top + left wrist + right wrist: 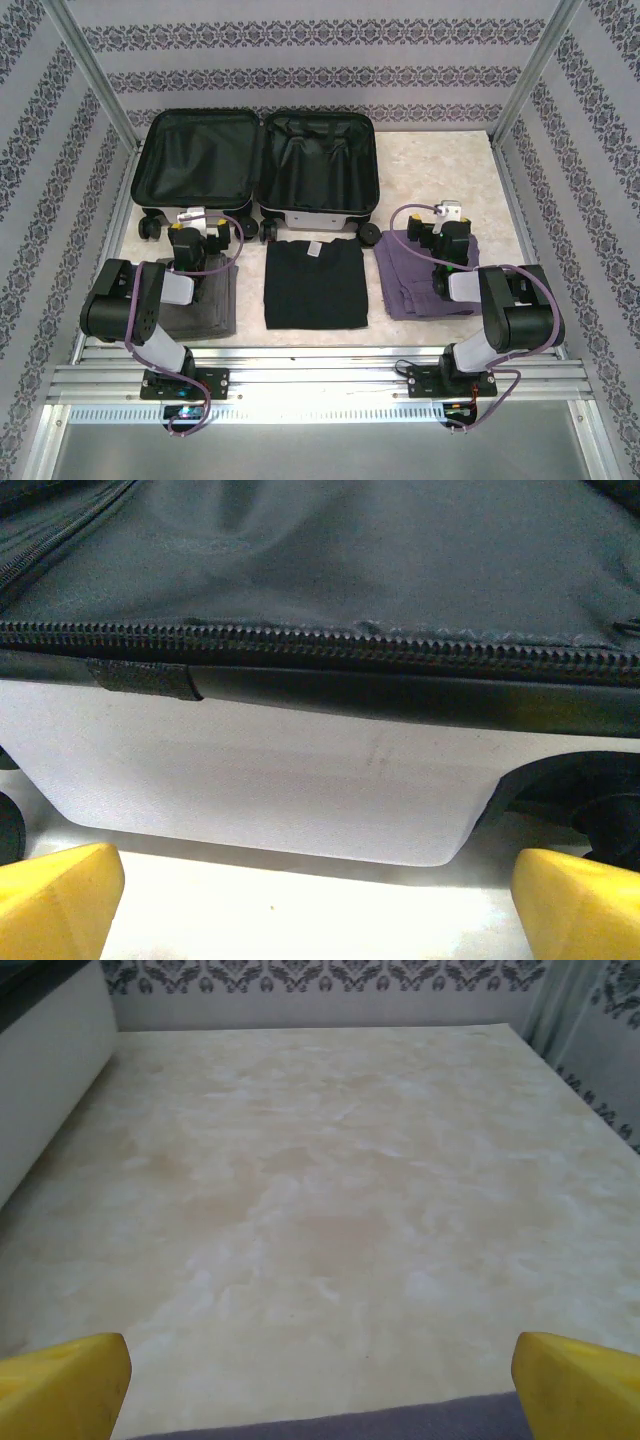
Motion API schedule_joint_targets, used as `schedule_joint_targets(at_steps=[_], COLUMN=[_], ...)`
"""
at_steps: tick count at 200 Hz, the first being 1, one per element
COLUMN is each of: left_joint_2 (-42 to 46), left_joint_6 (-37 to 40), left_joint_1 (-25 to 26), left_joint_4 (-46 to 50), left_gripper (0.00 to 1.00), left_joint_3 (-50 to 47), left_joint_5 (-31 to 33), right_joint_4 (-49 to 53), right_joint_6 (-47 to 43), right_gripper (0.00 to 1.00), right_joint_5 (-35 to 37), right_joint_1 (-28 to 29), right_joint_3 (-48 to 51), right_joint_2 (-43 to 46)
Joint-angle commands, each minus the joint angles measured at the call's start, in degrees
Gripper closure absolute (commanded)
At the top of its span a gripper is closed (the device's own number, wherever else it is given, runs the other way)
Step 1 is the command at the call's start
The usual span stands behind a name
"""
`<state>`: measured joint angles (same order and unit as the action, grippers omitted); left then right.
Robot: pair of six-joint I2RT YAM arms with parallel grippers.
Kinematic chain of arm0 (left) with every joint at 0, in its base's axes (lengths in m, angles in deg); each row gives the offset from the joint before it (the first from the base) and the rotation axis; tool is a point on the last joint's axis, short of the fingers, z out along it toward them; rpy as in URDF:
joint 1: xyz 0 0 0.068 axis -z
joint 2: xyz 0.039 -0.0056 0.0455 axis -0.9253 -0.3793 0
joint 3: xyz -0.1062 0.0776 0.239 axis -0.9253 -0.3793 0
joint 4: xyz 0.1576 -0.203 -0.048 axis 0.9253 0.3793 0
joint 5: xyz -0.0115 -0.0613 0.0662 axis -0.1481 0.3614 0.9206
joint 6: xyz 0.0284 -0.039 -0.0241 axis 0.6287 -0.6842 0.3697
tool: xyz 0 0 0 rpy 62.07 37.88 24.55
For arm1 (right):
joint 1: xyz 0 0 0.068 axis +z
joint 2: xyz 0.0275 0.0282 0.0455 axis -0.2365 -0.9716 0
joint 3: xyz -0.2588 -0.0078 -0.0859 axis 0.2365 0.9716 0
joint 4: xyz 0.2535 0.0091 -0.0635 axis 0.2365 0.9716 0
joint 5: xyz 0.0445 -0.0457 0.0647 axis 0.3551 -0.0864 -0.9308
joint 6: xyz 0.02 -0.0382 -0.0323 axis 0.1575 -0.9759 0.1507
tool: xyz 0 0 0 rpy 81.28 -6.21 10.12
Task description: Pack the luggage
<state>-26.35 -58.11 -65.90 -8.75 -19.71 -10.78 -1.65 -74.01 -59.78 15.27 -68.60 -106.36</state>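
- Left pincer (320, 910): yellow tips spread wide, holding nothing, just in front of the luggage (250, 780) and facing its white near wall.
- Right pincer (320, 1390): also spread and empty, above a folded purple garment (405, 285), facing bare desk (330, 1180).
- The luggage lies open flat at the desk's far side, its two halves side by side, so its long axis runs left to right.
- The left arm looks nearer the case.
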Motion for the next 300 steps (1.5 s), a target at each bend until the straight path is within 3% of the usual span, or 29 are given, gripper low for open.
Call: schedule_joint_targets(at_steps=[1,182,227,237,250,255,271,300], left_joint_2=[0.01,0.01,-0.01,1.16,3.03,3.90,11.59,26.71], left_joint_6=[0.39,0.46,0.46,-0.23,1.88,2.74,3.51,-3.98], left_joint_1=[-0.40,-0.40,-0.36,0.30,0.74,1.89,5.58,5.92], left_joint_4=[-0.30,-0.29,-0.20,0.01,-1.78,-2.06,7.62,30.98], left_gripper=[0.00,0.00,0.00,0.00,0.00,0.00,0.00,0.00], left_joint_3=[0.63,0.56,0.65,0.35,-1.25,-1.52,1.09,10.36], left_joint_5=[0.71,0.71,0.86,4.75,2.28,4.79,15.58,18.36], right_joint_4=[0.17,0.29,-0.49,5.05,17.46,21.17,33.00,42.19], right_joint_6=[-1.33,-1.11,0.90,0.97,-0.15,-0.49,-2.71,5.35], right_gripper=[0.02,0.02,0.02,0.02,0.02,0.02,0.02,0.02], right_joint_5=[-4.05,-4.51,0.55,1.21,-0.38,-0.30,1.17,2.51], right_joint_1=[-0.53,-0.88,-0.79,-0.75,-0.50,-0.22,1.18,2.23], right_joint_3=[-0.89,-0.97,-0.64,-2.25,-6.62,-8.34,-14.32,-18.50], right_joint_2=[0.69,0.68,1.32,3.92,9.21,10.66,15.62,25.44])
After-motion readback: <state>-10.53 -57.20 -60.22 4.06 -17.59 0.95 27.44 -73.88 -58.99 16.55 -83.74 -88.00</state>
